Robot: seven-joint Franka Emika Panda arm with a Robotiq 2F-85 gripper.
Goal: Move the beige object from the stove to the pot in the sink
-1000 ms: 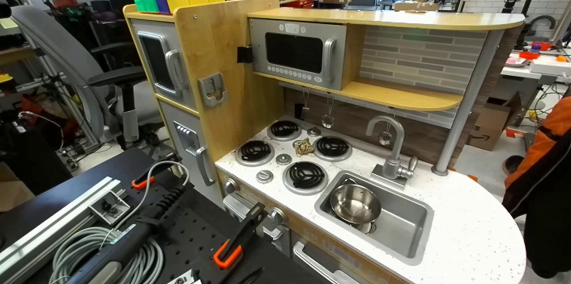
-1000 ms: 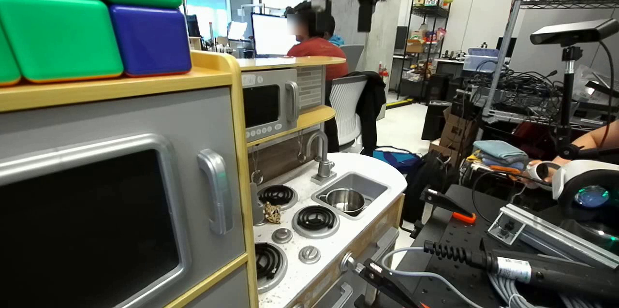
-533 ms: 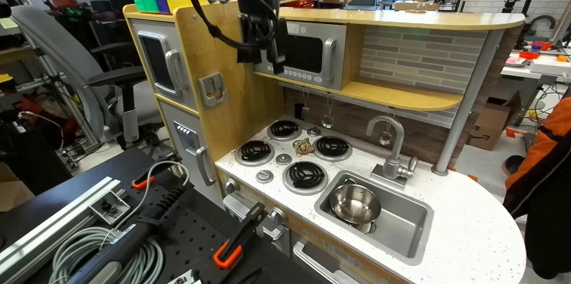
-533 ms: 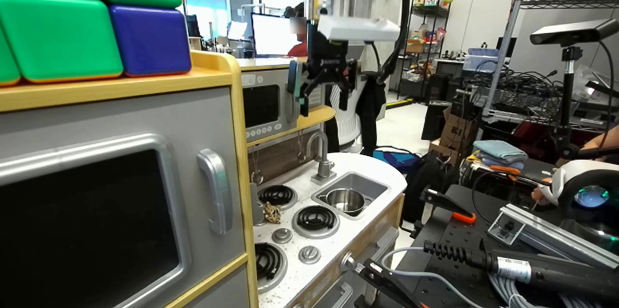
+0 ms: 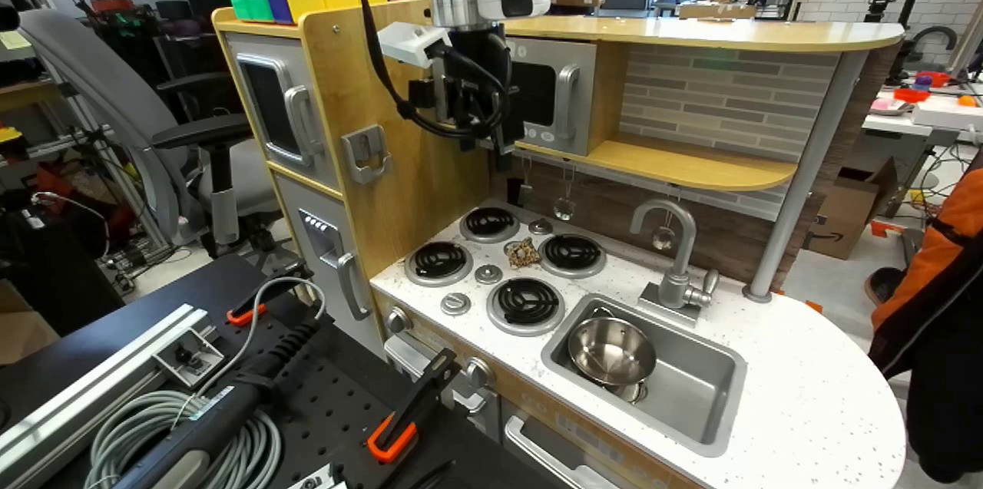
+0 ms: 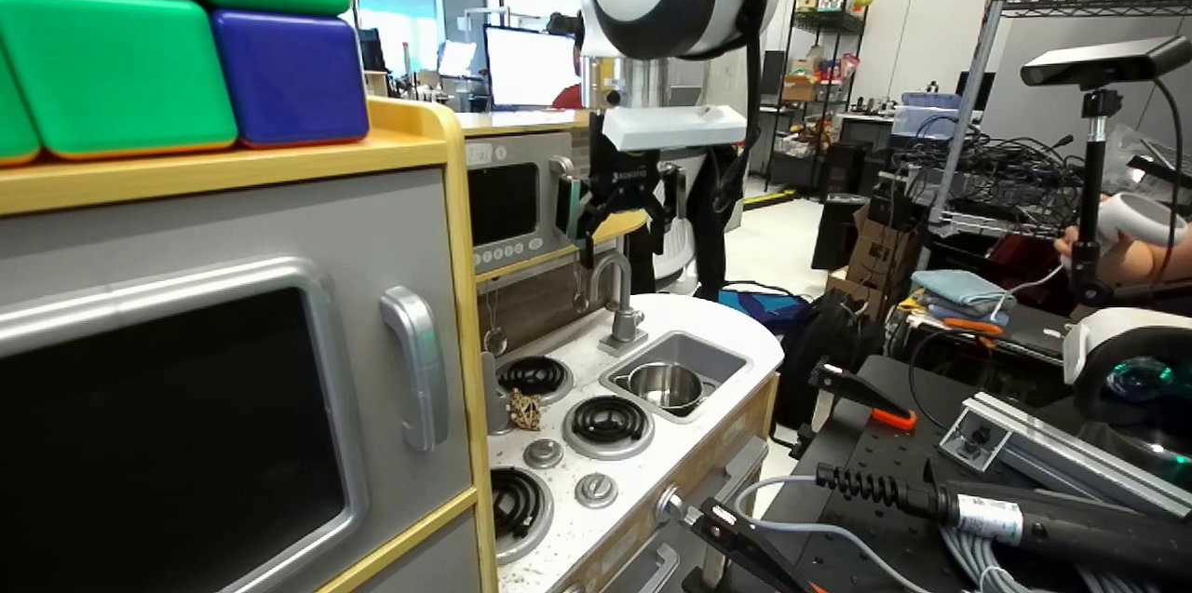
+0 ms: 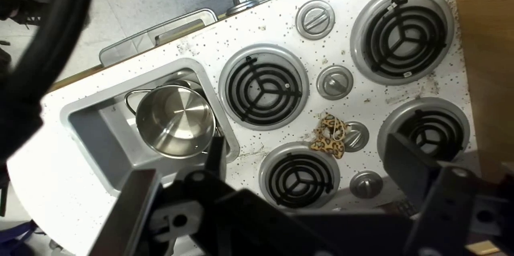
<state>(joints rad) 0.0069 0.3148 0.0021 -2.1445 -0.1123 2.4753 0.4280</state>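
Note:
The beige object (image 7: 329, 146), tan with dark leopard spots and a pale loop of cord, lies on the stove (image 7: 281, 139). It touches or overlaps a burner rim beside a grey knob. It also shows in both exterior views (image 5: 523, 252) (image 6: 525, 410). The shiny steel pot (image 7: 175, 121) stands in the grey sink (image 7: 98, 143), with nothing seen inside it. My gripper (image 7: 306, 147) is open and empty, high above the stove, its fingers (image 7: 401, 159) spread wide to either side of the object's line of sight. In the exterior views the gripper (image 5: 485, 145) (image 6: 623, 256) hangs before the microwave.
The curved grey faucet (image 5: 676, 274) rises behind the sink. The toy microwave (image 5: 553, 90) and wooden shelf (image 5: 691, 159) overhang the counter's back. A tall wooden panel (image 5: 407, 128) bounds the stove's side. Burners and knobs (image 7: 335, 82) surround the object. Utensils (image 5: 564, 206) hang at the back wall.
The arm has come down from the top of both exterior views, where only part of the gripper showed. In the last half second it moved lower still. The beige object and the pot have not moved.

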